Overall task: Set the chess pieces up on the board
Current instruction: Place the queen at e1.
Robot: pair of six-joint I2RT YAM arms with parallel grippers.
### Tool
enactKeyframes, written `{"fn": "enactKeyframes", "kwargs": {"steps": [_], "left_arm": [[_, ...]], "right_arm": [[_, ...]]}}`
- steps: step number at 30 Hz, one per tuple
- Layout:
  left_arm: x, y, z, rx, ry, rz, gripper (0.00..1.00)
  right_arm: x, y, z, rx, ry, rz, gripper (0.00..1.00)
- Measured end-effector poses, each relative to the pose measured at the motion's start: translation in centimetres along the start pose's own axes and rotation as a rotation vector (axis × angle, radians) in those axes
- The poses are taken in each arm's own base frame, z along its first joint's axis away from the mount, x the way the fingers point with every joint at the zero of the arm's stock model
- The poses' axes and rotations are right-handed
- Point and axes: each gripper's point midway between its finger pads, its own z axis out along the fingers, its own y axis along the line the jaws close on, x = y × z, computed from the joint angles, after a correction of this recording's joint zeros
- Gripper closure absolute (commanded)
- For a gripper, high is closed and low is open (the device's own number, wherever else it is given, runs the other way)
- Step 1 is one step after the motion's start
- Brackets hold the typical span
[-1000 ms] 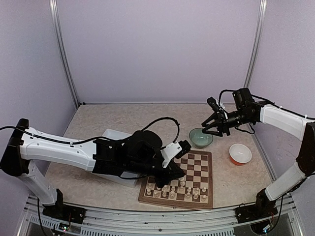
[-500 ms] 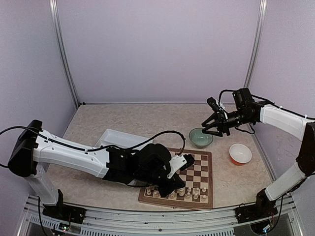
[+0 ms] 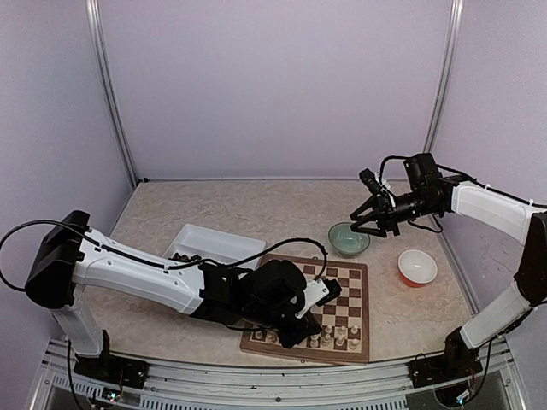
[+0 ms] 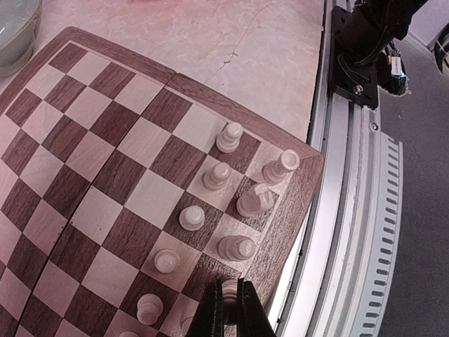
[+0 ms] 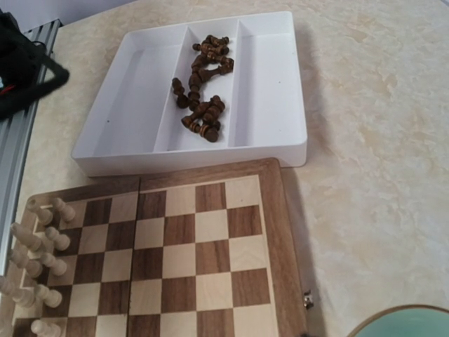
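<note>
The left gripper (image 4: 229, 310), jaws pinching a cream piece (image 4: 229, 287), hangs over the board's (image 4: 105, 151) near edge, likely to fill the back row. The right gripper (image 3: 367, 224), jaws part spread, hovers above the green bowl (image 3: 349, 243), clear of the work.

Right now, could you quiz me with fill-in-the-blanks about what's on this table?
The dark chess pieces lie in the ____ compartment of the white tray. The standing pieces on the board are all ____ in colour. Of the two bowls, the right pincer hangs closest to the ____ one.
Missing words: middle; cream; green.
</note>
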Motion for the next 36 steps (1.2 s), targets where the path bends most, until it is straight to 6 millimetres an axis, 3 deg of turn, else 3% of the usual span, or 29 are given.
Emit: {"fn": "enactKeyframes", "kwargs": {"steps": [18,28,36], "left_arm": [[0.1,0.5,0.9,-0.030,0.022,0.015,0.93],[0.6,0.7,1.0,-0.057,0.046,0.025,0.82],[0.5,0.4,1.2,-0.054,0.050,0.031,0.80]], "right_arm": [[0.0,0.0,0.0,0.000,0.000,0.000,0.55],[0.0,0.0,0.0,0.000,0.000,0.000,0.55],[0.0,0.0,0.0,-0.001,0.000,0.000,0.54]]}}
